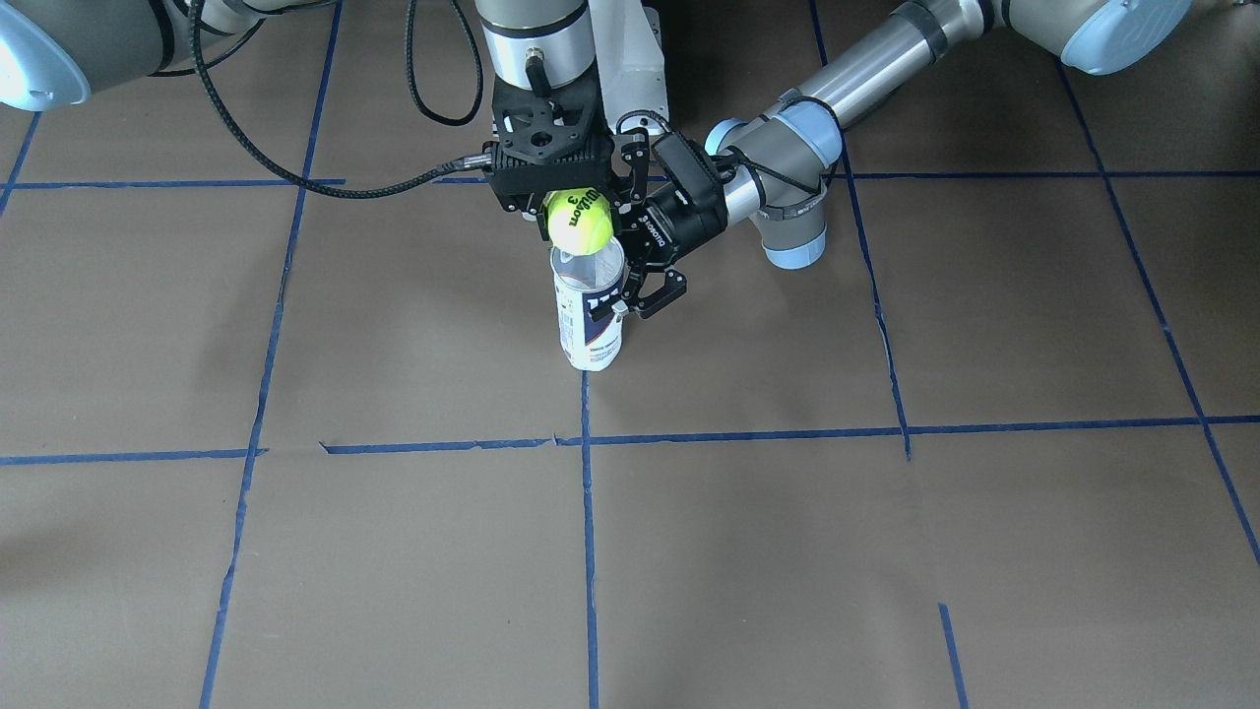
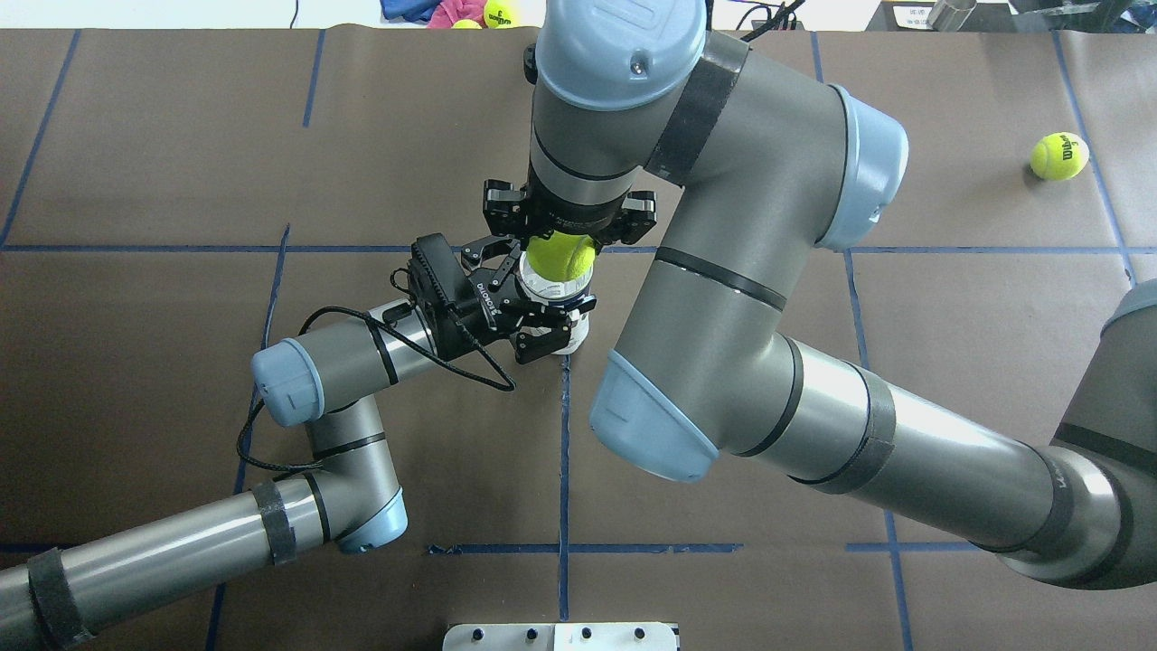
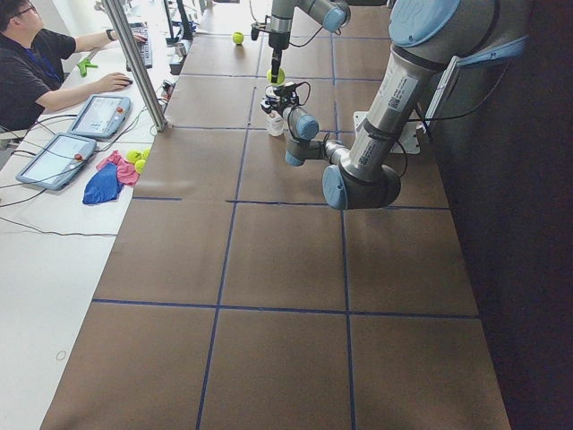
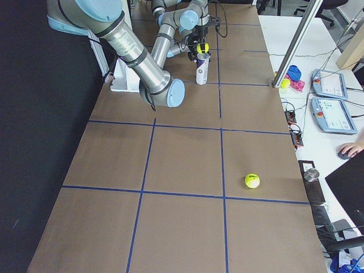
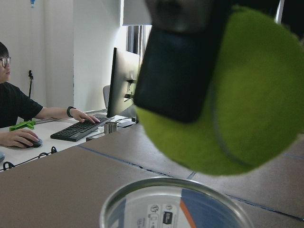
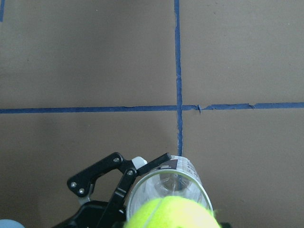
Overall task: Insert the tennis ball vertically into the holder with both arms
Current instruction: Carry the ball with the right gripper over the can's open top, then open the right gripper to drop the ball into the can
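The holder, a clear can with a white and navy label, stands upright on the brown table with its mouth open. My left gripper is open around the holder's upper part from the side; it also shows in the overhead view. My right gripper points straight down and is shut on the tennis ball. The ball hangs right over the holder's mouth. In the left wrist view the ball sits a little above the holder's rim. The right wrist view shows the ball over the holder.
A second tennis ball lies on the table far to my right, also in the exterior right view. More balls and cloths lie past the far edge. An operator sits at a desk there. Blue tape lines cross the table.
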